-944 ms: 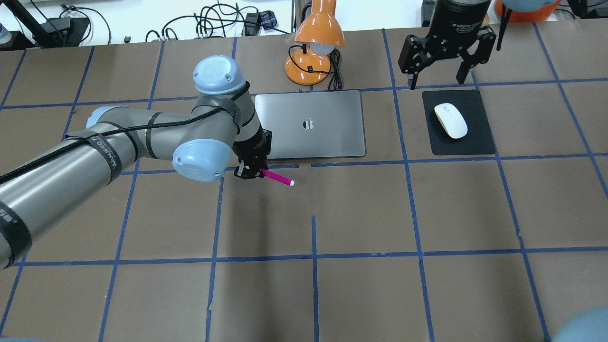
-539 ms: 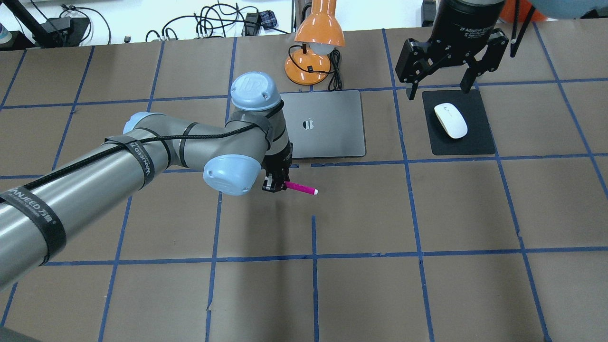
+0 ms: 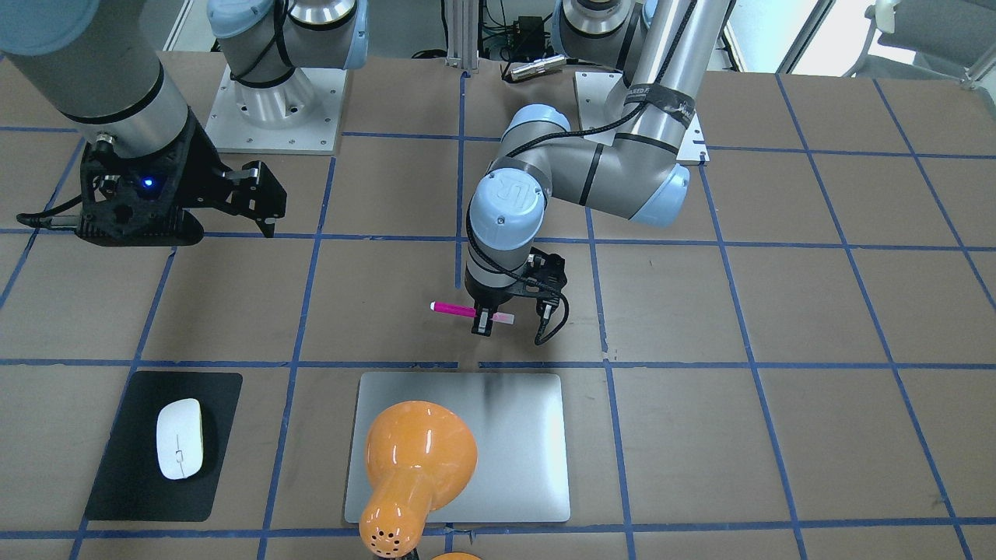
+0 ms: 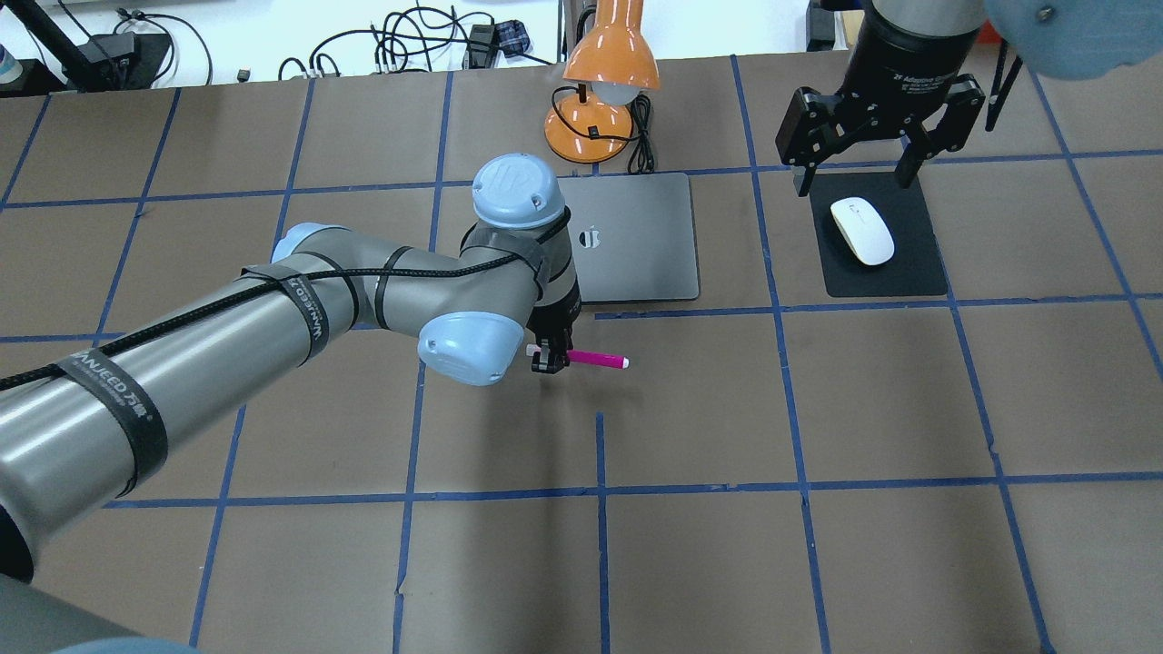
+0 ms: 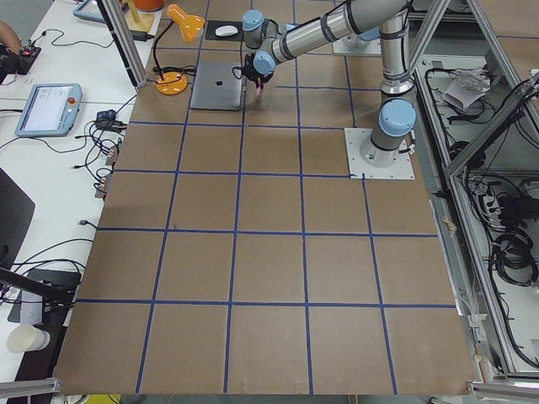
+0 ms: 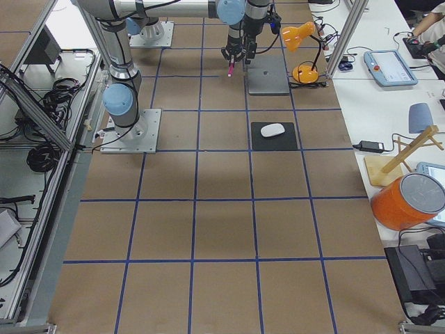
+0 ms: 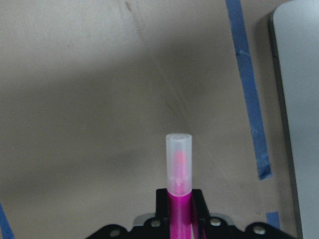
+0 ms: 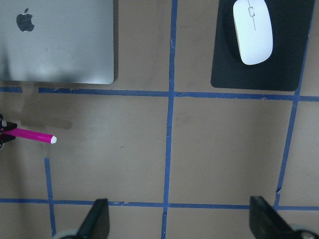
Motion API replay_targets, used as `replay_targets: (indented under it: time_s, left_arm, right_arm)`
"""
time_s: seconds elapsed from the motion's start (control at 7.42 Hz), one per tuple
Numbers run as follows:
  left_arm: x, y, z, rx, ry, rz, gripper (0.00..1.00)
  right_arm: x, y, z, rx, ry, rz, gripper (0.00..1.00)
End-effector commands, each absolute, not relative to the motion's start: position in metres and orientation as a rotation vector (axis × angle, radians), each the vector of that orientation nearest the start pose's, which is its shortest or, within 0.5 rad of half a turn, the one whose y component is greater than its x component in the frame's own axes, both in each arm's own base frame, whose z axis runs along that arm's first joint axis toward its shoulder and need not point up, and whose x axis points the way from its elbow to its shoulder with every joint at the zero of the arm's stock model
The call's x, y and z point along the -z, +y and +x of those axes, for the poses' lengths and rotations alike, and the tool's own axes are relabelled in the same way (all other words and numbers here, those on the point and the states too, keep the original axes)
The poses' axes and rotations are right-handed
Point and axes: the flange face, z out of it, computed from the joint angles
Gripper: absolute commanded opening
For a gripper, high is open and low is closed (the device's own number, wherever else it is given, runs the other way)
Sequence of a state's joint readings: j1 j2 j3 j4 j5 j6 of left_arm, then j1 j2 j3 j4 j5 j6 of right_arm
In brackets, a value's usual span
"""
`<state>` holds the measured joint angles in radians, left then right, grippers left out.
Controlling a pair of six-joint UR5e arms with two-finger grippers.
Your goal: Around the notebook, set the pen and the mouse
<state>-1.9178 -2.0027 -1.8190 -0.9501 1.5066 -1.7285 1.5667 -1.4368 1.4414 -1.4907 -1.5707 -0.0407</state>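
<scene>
We have carried the pen (image 4: 597, 361) rightward along the notebook's (image 4: 636, 238) near edge. Our left gripper (image 4: 548, 360) clamps it level above the worktop (image 4: 818, 409), so set-down looks close. Our right gripper (image 4: 854, 182), wide open and empty, has drifted away from the mouse (image 4: 862, 231).

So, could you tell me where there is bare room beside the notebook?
Bare table lies between the notebook and the black mat, and along the notebook's robot-side edge past the held pen. The far side is crowded by the orange lamp.
</scene>
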Motion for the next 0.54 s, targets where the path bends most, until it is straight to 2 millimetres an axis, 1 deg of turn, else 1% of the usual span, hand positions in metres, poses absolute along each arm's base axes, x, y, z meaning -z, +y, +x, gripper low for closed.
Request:
replay_targets:
  time_s: [0.0,0.27,0.4]
  left_arm:
    - [-0.194,-0.494,-0.337,-0.164,2.418,-2.004,0.00]
    - [-0.185,-0.495,-0.338,-0.174,2.413,-1.996,0.00]
    - [-0.179,-0.494,-0.338,-0.180,2.411,-1.983,0.00]
  right_arm:
    - [-0.475,-0.541,0.129,-0.116,3.139,-0.046,1.00]
    - [-0.481,-0.540,0.130,-0.103,3.166,-0.055,1.00]
    - [-0.477,-0.540,0.129,-0.118,3.176,-0.061,1.00]
